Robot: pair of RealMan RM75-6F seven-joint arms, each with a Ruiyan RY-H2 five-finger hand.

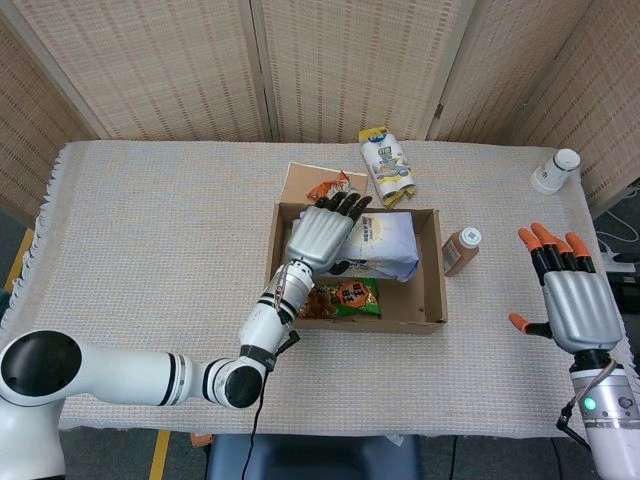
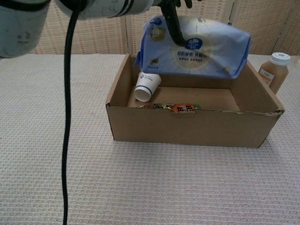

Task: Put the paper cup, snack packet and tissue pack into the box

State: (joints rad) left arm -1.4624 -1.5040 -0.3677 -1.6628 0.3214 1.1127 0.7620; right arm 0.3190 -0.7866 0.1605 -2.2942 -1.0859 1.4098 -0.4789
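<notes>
My left hand (image 1: 322, 232) has opened and is letting go of the blue-and-white tissue pack (image 1: 383, 245) over the open cardboard box (image 1: 432, 270). In the chest view the tissue pack (image 2: 194, 49) hangs at rim height above the box (image 2: 187, 129), with a dark finger across its face. The white paper cup (image 2: 146, 86) lies tilted in the box's back left corner; my hand hides it in the head view. The orange-green snack packet (image 1: 345, 298) lies flat on the box floor near the front wall. My right hand (image 1: 570, 300) is open, fingers spread, well right of the box.
A brown bottle with a white cap (image 1: 461, 250) stands just right of the box. Behind the box lie a yellow-white packet (image 1: 387, 165) and a small orange packet (image 1: 328, 190). A white container (image 1: 555, 170) sits at the far right. My arm's black cable (image 2: 68, 117) hangs down the chest view.
</notes>
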